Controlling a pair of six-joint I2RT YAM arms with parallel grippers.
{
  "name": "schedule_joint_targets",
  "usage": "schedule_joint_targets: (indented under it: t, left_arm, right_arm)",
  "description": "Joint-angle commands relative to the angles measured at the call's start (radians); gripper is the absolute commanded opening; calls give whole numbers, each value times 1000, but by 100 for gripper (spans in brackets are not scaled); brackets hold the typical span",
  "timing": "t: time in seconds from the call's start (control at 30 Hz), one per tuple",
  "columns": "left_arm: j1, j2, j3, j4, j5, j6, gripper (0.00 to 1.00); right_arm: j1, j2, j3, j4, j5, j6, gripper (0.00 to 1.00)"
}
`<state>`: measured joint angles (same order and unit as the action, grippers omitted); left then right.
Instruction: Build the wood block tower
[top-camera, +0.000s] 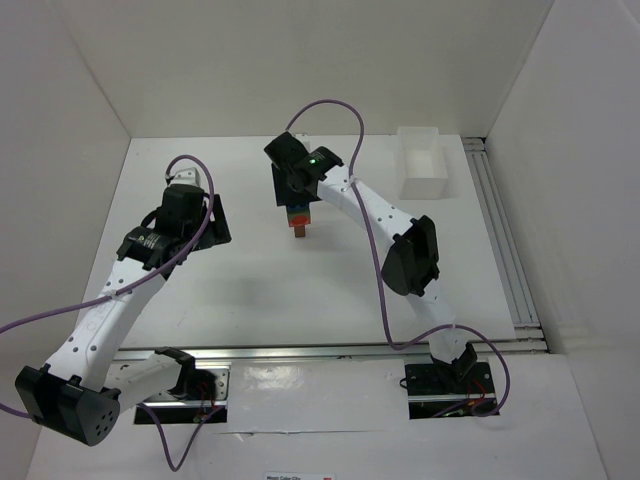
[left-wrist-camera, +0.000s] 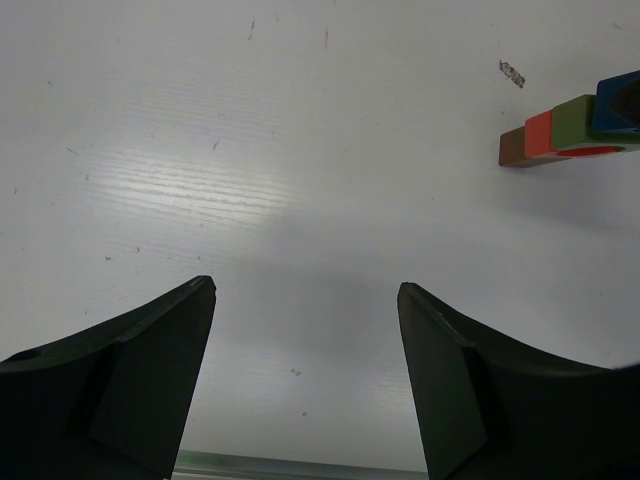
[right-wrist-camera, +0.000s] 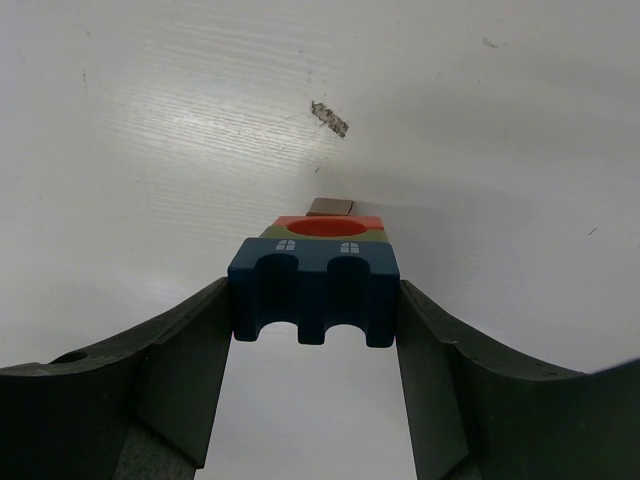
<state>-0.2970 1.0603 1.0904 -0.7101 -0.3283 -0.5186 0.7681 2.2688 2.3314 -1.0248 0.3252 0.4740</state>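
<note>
The tower (top-camera: 300, 222) stands mid-table: brown base (left-wrist-camera: 512, 148), red piece (left-wrist-camera: 538, 134), green piece (left-wrist-camera: 575, 122), blue notched piece (left-wrist-camera: 618, 100) on top. In the right wrist view the blue block (right-wrist-camera: 314, 292) sits on the green block (right-wrist-camera: 268, 232) and the red block (right-wrist-camera: 325, 225), with the brown block (right-wrist-camera: 331, 207) lowest. My right gripper (right-wrist-camera: 314, 305) is shut on the blue block, one finger against each side; it hangs over the tower (top-camera: 297, 195). My left gripper (left-wrist-camera: 306, 290) is open and empty, left of the tower (top-camera: 218, 215).
A white rectangular bin (top-camera: 421, 162) stands at the back right. A metal rail (top-camera: 500, 240) runs along the table's right edge. A small scuffed mark (right-wrist-camera: 328, 118) lies on the table just beyond the tower. White walls enclose the table.
</note>
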Motion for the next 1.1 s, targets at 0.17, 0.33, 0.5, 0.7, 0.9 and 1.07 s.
schedule_joint_targets:
  t: [0.17,0.33,0.5,0.7,0.9,1.07]
  left_arm:
    - [6,-14,3,17,-12,26,86]
    - [6,-14,3,17,-12,26,86]
    - [6,-14,3,17,-12,26,86]
    - [6,-14,3,17,-12,26,86]
    - [6,-14,3,17,-12,26,86]
    - [6,-14,3,17,-12,26,86]
  right_arm:
    - [11,-3,19,11,2,3,60]
    - [11,-3,19,11,2,3,60]
    - [11,-3,19,11,2,3,60]
    - [11,-3,9,11,2,3,60]
    - [11,-3,0,11,2,12,60]
    - [11,6,0,20,2,12,60]
